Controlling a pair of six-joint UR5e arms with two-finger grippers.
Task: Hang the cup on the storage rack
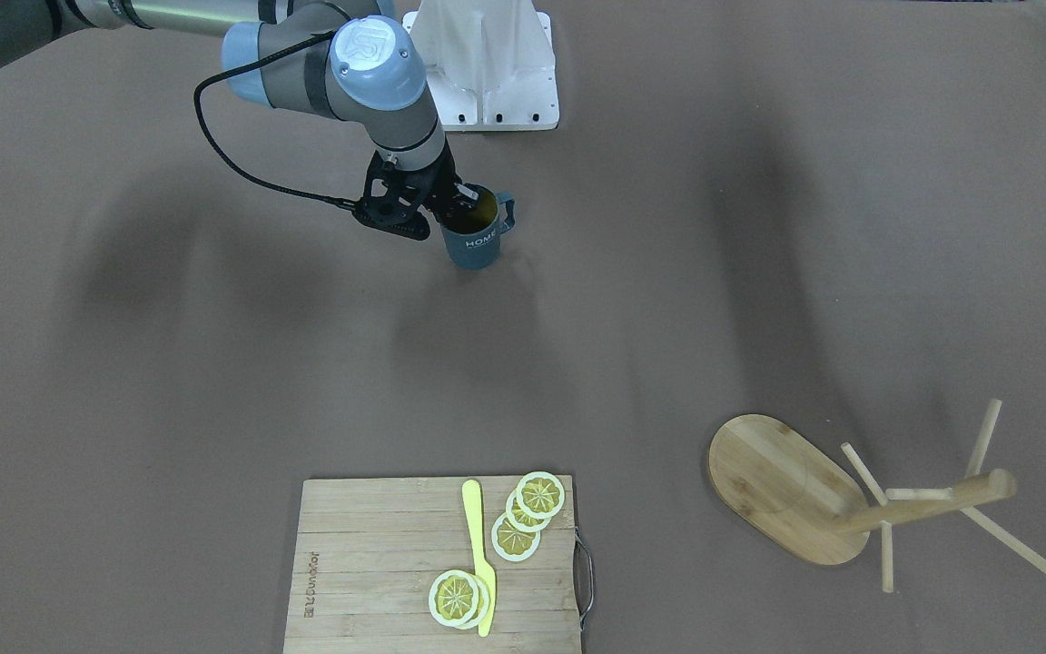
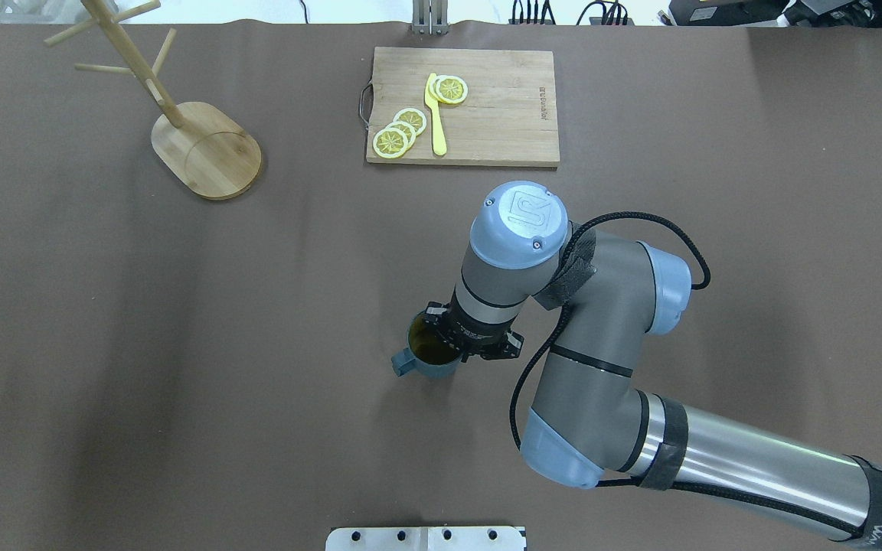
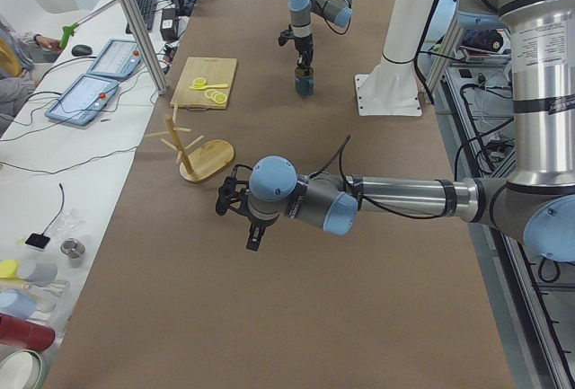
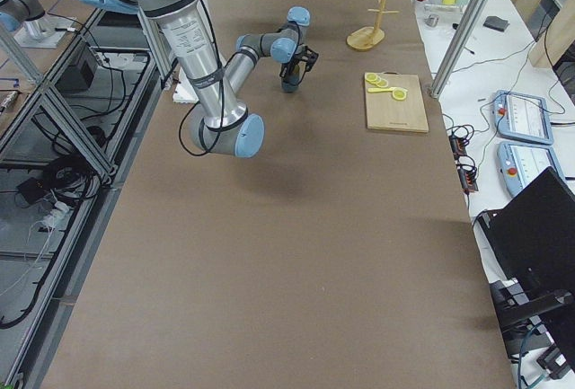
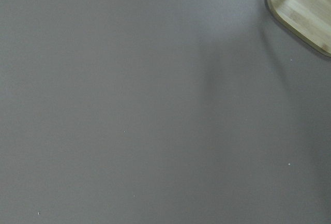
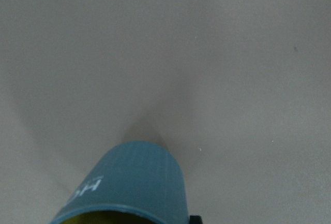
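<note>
Brown tabletop [image 2: 104, 344] stretches open between the cup [image 1: 476, 238] and the storage rack [image 1: 786, 481], with plenty of room on every side. The cup sits mid-table, near the robot's base, with its handle toward the robot's left. My right gripper [image 1: 456, 205] pinches its rim, one finger inside and one outside. I cannot tell whether its bottom touches the table. The rack stands upright at the far left corner, its top cut off in the overhead view. A cutting board [image 1: 369, 563] lies along the far edge. My left gripper [image 3: 253, 236] hovers near the rack's base and shows only in a side view, wide open.
</note>
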